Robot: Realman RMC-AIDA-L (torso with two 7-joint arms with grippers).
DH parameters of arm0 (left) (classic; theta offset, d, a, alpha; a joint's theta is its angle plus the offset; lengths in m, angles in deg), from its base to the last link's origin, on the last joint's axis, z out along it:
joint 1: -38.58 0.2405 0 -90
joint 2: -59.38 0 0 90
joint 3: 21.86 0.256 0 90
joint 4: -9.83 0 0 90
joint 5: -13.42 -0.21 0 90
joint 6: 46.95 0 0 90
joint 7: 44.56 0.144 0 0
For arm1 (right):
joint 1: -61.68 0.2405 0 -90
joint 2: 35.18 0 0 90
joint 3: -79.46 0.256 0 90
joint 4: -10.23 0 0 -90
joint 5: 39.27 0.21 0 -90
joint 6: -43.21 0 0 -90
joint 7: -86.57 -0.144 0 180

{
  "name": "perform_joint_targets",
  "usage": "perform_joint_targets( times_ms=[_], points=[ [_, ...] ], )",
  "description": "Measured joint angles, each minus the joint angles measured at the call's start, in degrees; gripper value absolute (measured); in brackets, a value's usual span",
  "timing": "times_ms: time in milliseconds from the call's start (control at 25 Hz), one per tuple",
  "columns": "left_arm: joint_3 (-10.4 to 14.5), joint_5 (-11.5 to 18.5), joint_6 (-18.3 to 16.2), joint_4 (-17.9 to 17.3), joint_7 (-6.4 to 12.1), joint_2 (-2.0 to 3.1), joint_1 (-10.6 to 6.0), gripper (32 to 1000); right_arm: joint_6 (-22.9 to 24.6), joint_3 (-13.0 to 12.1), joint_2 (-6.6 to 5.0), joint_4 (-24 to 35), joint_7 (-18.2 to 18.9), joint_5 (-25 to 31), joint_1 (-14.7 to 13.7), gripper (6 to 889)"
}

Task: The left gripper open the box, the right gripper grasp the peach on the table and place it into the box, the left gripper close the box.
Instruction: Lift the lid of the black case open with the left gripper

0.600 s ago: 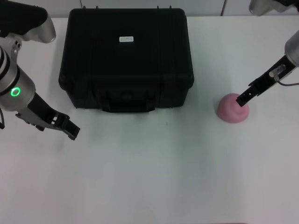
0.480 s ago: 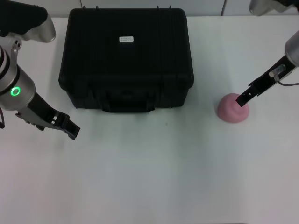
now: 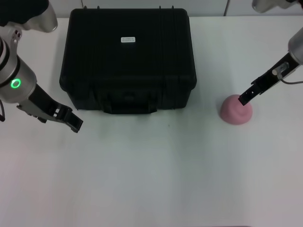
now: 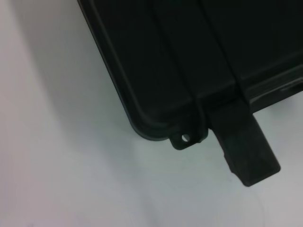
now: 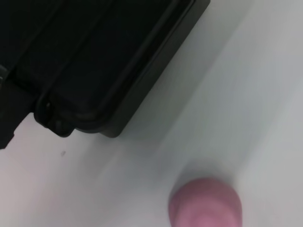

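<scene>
Head view: the box [image 3: 128, 59] stands shut on the far left-centre of the table [image 3: 156, 179], lid down, label on top; its contents cannot be seen. The left gripper [image 3: 75, 124] hangs near the box's near-left corner, apart from it; whether its fingers are spread cannot be told. The peach [image 3: 235, 110] lies on the table, right of the box. The right gripper [image 3: 245, 98] is at the peach's top; its finger state cannot be told.

Left wrist view: a box corner [image 4: 161, 109] with a latch.

Right wrist view: the box corner [image 5: 104, 90], and the peach [image 5: 204, 202] on the table, apart from it.
</scene>
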Motion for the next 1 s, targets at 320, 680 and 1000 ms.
perform_joint_targets(
  times_ms=[320,680,1000],
  points=[
    [-0.5,0.0,-2.2,-1.3,-1.05,0.0,-0.3,879,-0.2,0.1,0.0,0.3,0.0,0.0,0.1,823],
    [-0.1,-0.5,-5.0,-2.7,-4.44,-0.07,-3.47,879,-0.4,0.1,0.0,1.2,0.7,0.2,-0.2,819],
    [0.9,-0.4,-6.0,-5.1,-7.01,-0.23,-5.72,879,-0.6,0.3,0.0,1.8,1.8,0.5,-0.3,815]
  ],
)
